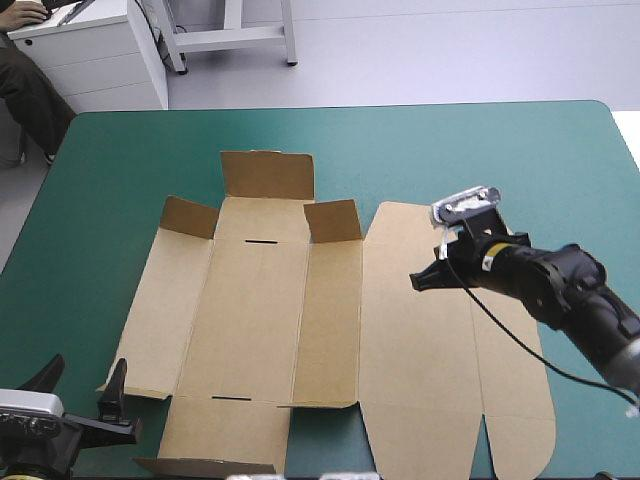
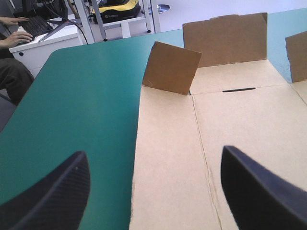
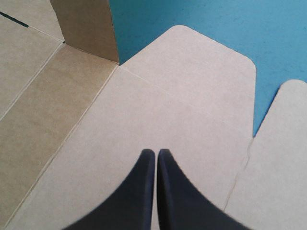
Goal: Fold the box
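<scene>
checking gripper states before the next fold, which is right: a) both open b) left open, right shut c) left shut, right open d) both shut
B: the left gripper has its fingers standing wide apart, while the right gripper has its fingers met in one pointed arch over a flat panel of the box.

Robotics lab or test workshop. Teal-green covered worktable (image 1: 130, 150); well ahead of left gripper (image 2: 152, 151), past its far corner, white desk (image 2: 53, 45) with keyboard (image 2: 38, 25), white metal frame legs (image 1: 230, 40), bare grey floor (image 1: 420, 50).
</scene>
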Motion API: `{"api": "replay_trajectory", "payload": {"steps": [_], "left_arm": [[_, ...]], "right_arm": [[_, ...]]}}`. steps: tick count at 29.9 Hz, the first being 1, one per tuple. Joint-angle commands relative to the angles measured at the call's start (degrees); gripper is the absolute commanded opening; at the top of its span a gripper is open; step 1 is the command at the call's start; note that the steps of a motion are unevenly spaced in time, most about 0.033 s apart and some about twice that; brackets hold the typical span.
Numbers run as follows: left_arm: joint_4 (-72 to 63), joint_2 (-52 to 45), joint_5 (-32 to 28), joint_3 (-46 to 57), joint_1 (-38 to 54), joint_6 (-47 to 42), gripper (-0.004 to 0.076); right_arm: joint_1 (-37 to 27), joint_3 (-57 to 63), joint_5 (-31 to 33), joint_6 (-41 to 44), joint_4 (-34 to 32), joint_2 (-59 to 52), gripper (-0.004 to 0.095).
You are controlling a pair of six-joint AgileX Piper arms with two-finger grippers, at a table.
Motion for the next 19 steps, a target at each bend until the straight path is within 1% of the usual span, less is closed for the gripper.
{"api": "replay_trajectory", "payload": {"steps": [1, 6, 9, 12, 15, 19], "left_arm": [[-0.02, 5.97, -1.83, -5.45, -0.23, -0.54, 0.0542], [2.08, 19.37, 0.51, -14.36, -0.23, -0.54, 0.0542], [3.53, 28.53, 0.52, -19.28, -0.23, -0.54, 0.0542], [3.58, 35.41, 0.86, -22.17, -0.23, -0.54, 0.0542], [3.58, 40.24, 0.97, -23.09, -0.23, -0.54, 0.0542], [6.78, 43.53, 0.73, -22.97, 0.72, -1.06, 0.0542]], "right_arm": [[-0.35, 4.98, -7.33, 1.73, -2.64, -8.12, -0.0001], [-0.35, 13.50, -10.09, 1.73, -2.75, -17.40, -0.0001], [-0.35, 16.93, -9.77, 1.73, -2.63, -22.23, -0.0001], [-0.35, 20.27, -9.97, 1.73, -2.56, -26.22, -0.0001], [-0.35, 23.04, -9.97, 2.54, -2.56, -29.43, -0.0001], [-0.35, 25.85, -9.92, 4.08, -2.56, -33.06, -0.0001]]}}
